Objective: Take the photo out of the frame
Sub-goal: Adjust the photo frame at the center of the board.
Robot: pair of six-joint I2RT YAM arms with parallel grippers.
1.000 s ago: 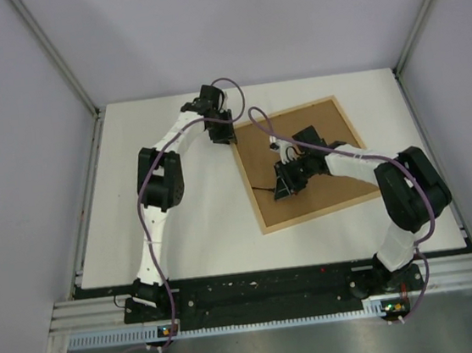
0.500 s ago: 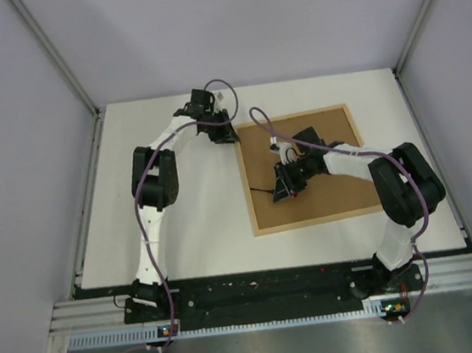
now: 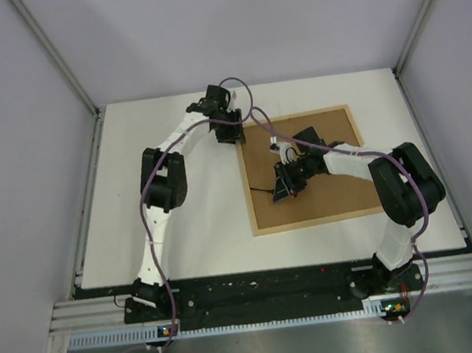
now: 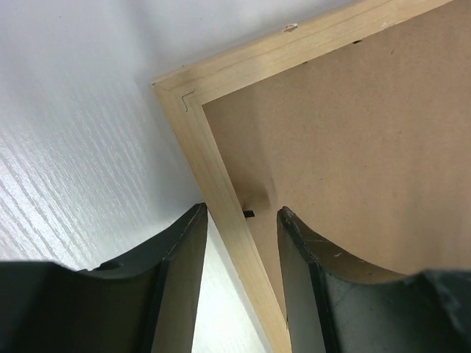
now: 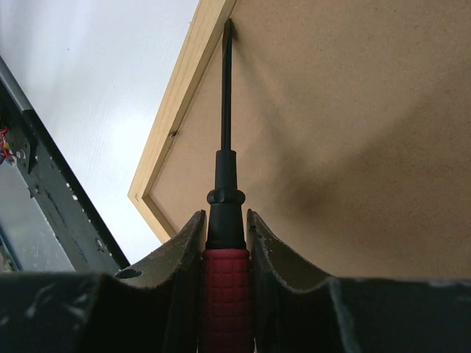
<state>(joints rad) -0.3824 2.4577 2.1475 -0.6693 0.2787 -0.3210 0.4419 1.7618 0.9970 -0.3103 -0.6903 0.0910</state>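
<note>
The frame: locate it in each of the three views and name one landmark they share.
Top external: the frame lies back-up, just right of picture centre.
Left wrist: its corner is upper left, rim running down to bottom centre.
Right wrist: its rim runs along the left, the screwdriver tip at its inner edge.
Shared landmark: the brown backing board.

Open table (image 3: 207, 222) beside the frame (image 3: 309, 221) — left hand (image 3: 231, 134), right hand (image 3: 283, 191) (with screwdriver (image 5: 225, 110)) at its left edge

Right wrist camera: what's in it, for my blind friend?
The right gripper clamps a red-handled screwdriver, its black tip at the inner edge of the light-wood picture frame. Plain brown backing board fills the frame, on a white table.
</note>
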